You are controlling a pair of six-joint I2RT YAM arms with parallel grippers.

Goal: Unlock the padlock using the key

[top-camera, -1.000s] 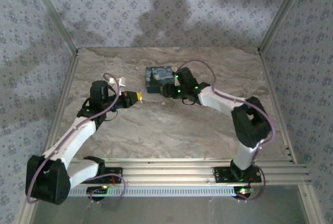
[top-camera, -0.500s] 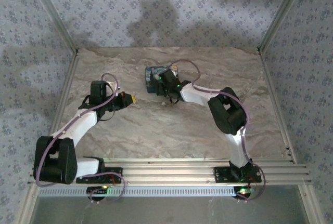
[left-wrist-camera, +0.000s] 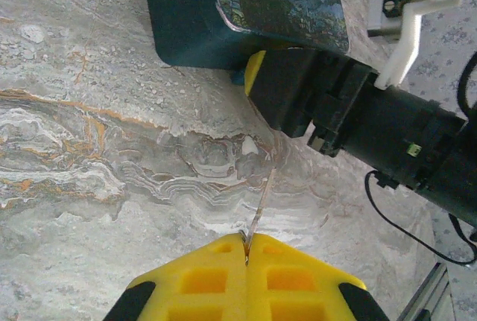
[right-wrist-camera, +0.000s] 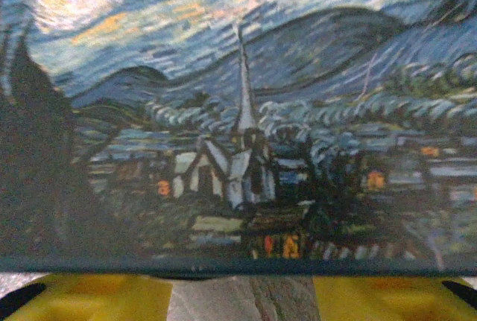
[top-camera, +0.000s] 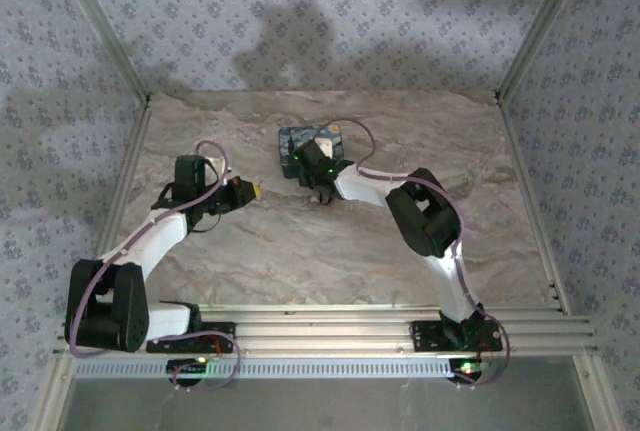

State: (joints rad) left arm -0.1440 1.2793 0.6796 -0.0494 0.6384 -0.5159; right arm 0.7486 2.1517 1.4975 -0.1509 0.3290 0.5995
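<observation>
Pinching the key [left-wrist-camera: 262, 198], left end effector [left-wrist-camera: 246, 241] faces painted box [left-wrist-camera: 190, 27].

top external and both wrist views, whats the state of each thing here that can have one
left claw: shut on the thin silver key
thin silver key: pinched at one end, free end pointing toward the box, not touching it
right claw: open, yellow fingers apart at the box's edge
dark blue box with a starry-night painting on top: lying flat on the marble-patterned table, looks closed
</observation>
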